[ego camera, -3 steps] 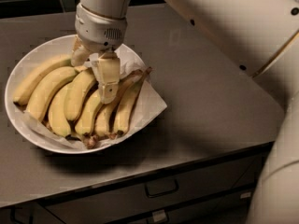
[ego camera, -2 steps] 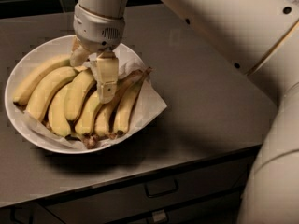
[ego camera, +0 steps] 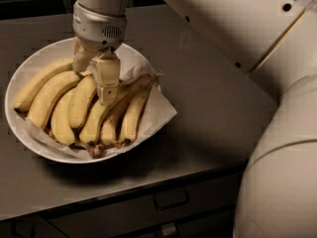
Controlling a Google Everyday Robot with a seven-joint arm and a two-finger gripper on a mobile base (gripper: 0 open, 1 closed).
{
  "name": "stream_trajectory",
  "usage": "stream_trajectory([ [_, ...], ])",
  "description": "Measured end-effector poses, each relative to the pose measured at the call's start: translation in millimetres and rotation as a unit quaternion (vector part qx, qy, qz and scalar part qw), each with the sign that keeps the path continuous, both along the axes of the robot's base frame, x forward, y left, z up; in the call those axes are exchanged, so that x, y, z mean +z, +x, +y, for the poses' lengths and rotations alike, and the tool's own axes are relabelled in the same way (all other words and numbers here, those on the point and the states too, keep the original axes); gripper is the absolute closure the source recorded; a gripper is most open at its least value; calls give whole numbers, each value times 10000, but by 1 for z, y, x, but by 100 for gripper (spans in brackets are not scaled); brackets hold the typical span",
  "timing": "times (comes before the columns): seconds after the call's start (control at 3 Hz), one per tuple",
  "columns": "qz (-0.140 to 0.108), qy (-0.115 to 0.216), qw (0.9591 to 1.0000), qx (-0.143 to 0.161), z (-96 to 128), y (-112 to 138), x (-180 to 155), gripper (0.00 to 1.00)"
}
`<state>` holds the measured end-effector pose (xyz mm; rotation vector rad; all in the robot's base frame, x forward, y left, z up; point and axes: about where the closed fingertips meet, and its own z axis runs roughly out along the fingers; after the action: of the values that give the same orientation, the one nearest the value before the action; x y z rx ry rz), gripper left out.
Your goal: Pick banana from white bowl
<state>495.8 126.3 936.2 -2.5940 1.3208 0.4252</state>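
Observation:
The wide white bowl (ego camera: pixel 20 128) sits on the grey counter at the left, lined with white paper (ego camera: pixel 161 110). Several yellow bananas (ego camera: pixel 52 95) lie side by side in it, stems toward the back. My gripper (ego camera: pixel 93 83) points down into the bowl's far middle. Its fingers stand apart: the near finger (ego camera: pixel 106 81) rests against the middle bananas, the far one (ego camera: pixel 79 58) sits behind them. The top of one banana (ego camera: pixel 81 103) lies between the fingers. The gripper holds nothing clear of the bowl.
My large white arm (ego camera: pixel 237 29) crosses from the upper middle to the right, and its body (ego camera: pixel 282 182) fills the lower right. The grey counter (ego camera: pixel 208 93) ends at a front edge, with drawers and handles (ego camera: pixel 171 200) below.
The gripper has shifted slightly to the left over the bananas. The bowl and the bananas have not moved.

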Motion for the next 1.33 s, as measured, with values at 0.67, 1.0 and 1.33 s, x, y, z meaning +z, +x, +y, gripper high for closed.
stream_trajectory([
  [0.67,46,-51,9999,-78,1,1,1,29],
  [1.0,71,-48,9999,-91,2,2,1,31],
  [1.33,143,-26,9998,-136,-5,1,-2,32],
])
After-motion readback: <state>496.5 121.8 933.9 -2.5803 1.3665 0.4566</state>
